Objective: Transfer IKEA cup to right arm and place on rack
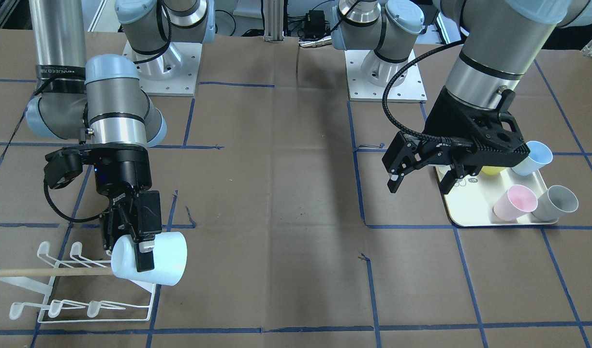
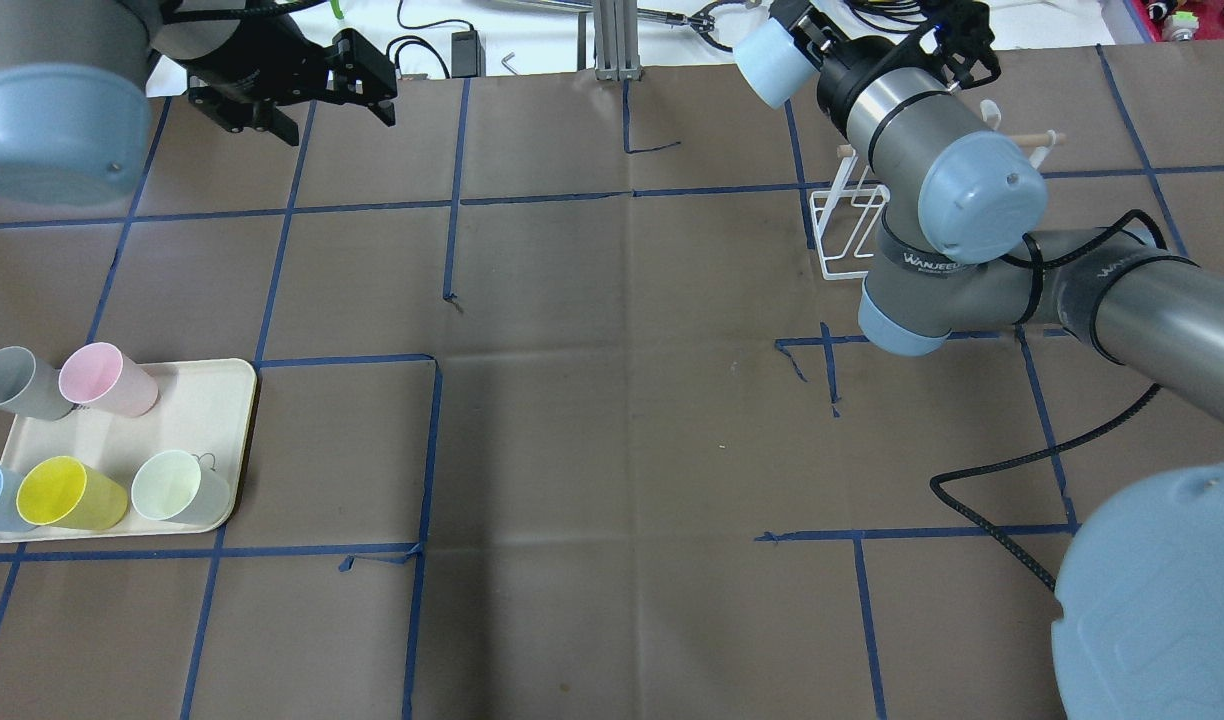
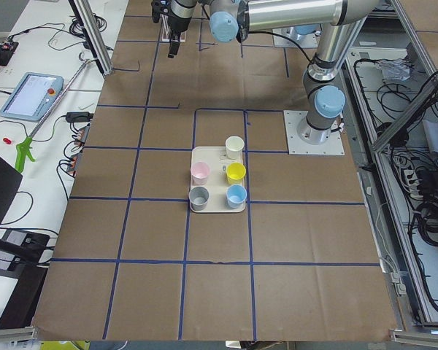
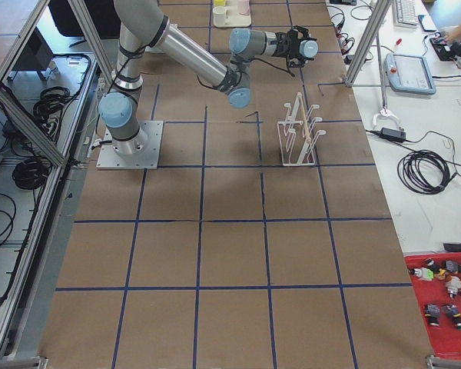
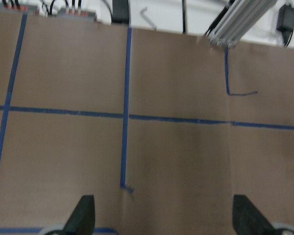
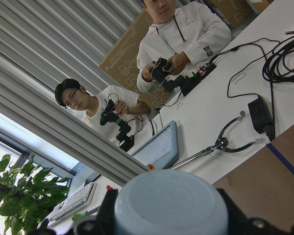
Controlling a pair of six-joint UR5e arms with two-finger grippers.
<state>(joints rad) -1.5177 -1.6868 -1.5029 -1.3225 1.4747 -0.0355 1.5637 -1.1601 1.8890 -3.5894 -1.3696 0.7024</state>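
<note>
My right gripper (image 1: 131, 249) clamps the pale blue cup (image 1: 168, 258) sideways near the rack (image 1: 49, 272) — left gripper (image 1: 419, 186) spread apart, empty.

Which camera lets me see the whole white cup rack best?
The exterior right view: the rack stands there whole, with nothing in front of it. The front-facing view shows it bigger, but the cup in the right gripper covers part. Overhead, the right arm hides most of it. I can't find it in the other views.
</note>
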